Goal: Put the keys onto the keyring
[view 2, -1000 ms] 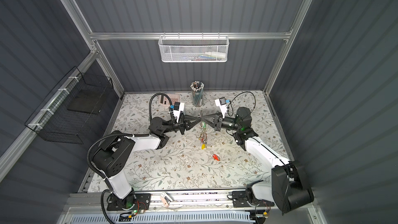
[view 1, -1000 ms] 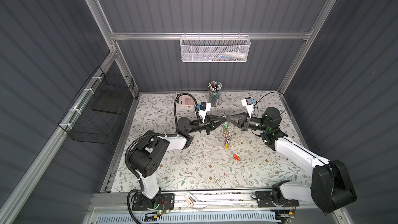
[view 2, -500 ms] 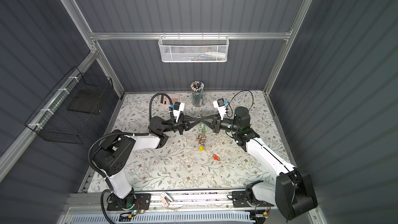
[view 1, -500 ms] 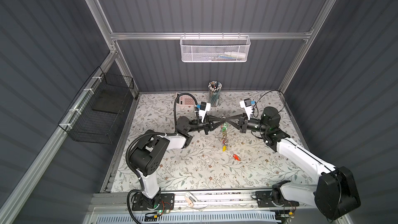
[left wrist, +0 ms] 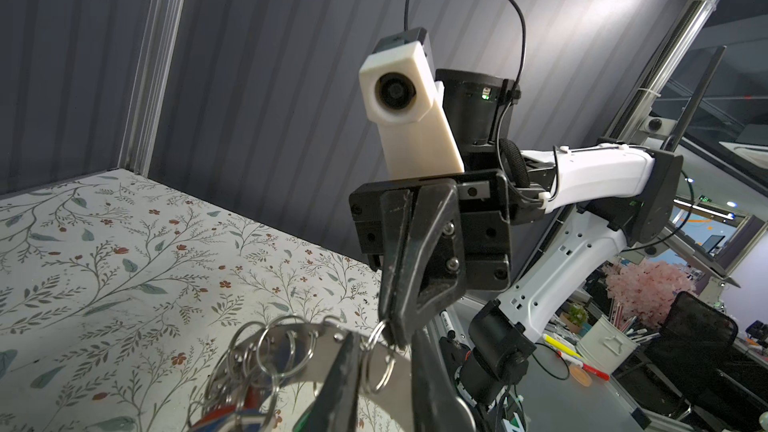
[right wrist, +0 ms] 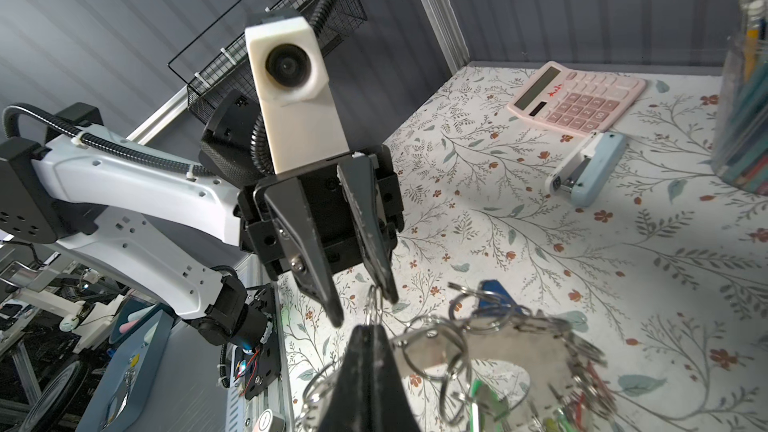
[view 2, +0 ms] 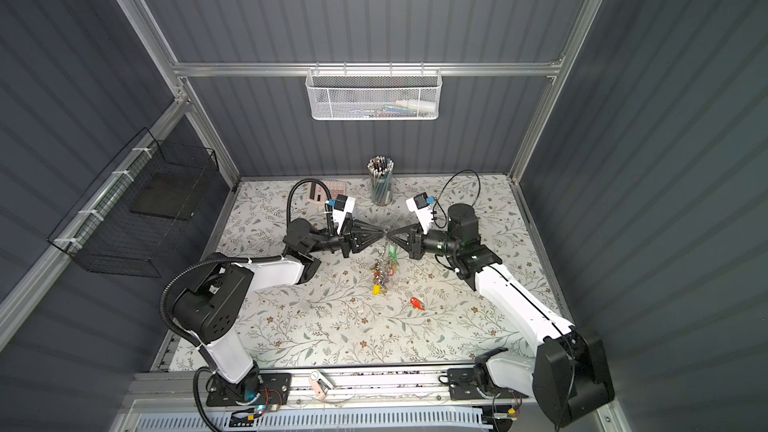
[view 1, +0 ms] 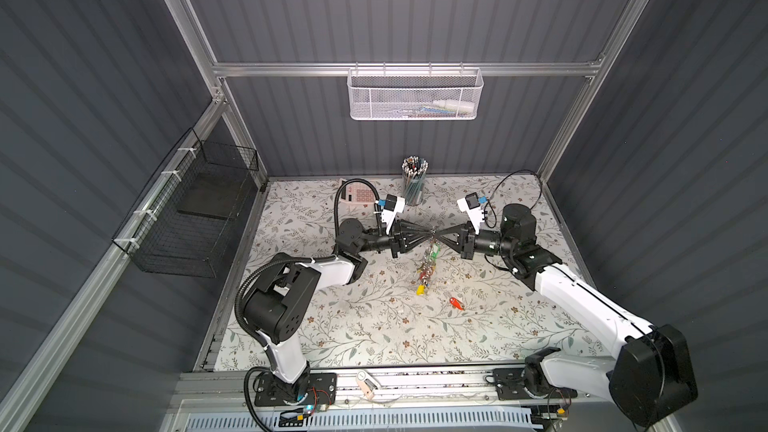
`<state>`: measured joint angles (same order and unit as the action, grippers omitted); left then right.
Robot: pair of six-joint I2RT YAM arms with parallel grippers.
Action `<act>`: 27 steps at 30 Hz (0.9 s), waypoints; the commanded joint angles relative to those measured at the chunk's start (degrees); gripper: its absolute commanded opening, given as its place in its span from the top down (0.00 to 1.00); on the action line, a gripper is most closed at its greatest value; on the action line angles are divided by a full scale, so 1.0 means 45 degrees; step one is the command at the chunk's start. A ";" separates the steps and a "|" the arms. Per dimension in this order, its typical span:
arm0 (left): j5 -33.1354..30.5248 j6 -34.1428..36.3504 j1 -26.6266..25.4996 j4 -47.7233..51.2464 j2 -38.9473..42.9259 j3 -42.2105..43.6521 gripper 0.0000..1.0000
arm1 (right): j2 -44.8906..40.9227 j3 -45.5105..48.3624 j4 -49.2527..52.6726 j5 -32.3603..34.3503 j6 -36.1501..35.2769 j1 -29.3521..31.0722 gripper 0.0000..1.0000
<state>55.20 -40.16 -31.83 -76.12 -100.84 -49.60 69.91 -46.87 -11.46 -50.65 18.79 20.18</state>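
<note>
The keyring [left wrist: 320, 347], a flat grey metal ring, hangs in mid-air over the middle of the table with a bunch of keys [view 1: 427, 270] dangling from it, green tag [view 2: 392, 251] uppermost and yellow tag [view 1: 422, 290] lowest. My two grippers meet tip to tip there. The right gripper [right wrist: 370, 328] is shut on a small split ring [left wrist: 376, 367] threaded at the keyring's rim. The left gripper [right wrist: 363, 309] stands slightly open, one finger on each side of the keyring's band. One key with a red-orange tag [view 1: 456, 303] lies alone on the table.
A pen cup [view 1: 413, 184], a pink calculator [right wrist: 577, 95] and a light blue stapler [right wrist: 590, 168] stand near the back wall. A white mesh basket [view 1: 415, 93] hangs on that wall. A black wire basket [view 1: 195, 209] hangs on the left wall.
The left gripper's jaws have parted from shut. The hanging bunch of keys has swung slightly left and toward the front. The right gripper has stayed shut.
</note>
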 commanded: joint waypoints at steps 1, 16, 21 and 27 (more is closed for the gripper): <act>0.0373 0.0759 0.0196 0.0700 0.0503 -0.0305 0.73 | -0.0298 -0.0639 -0.0104 0.0035 -0.0477 0.0055 1.00; 0.1287 1.0535 0.0514 1.3217 0.1733 -0.2812 0.51 | -0.0367 -0.0648 0.0011 -0.0294 -0.0659 0.0065 1.00; 0.2049 1.2024 0.0512 1.4961 0.0983 -0.4156 0.54 | -0.0345 -0.0619 -0.0031 -0.0383 -0.0623 0.0079 1.00; 0.3095 1.3825 0.0589 1.7510 0.0345 -0.5601 0.62 | -0.0360 -0.0637 -0.0011 -0.0413 -0.0678 0.0070 1.00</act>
<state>64.40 15.09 -29.87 -6.59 -98.50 -71.68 69.67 -47.40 -8.49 -50.94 16.43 20.32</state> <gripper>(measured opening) 0.390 0.044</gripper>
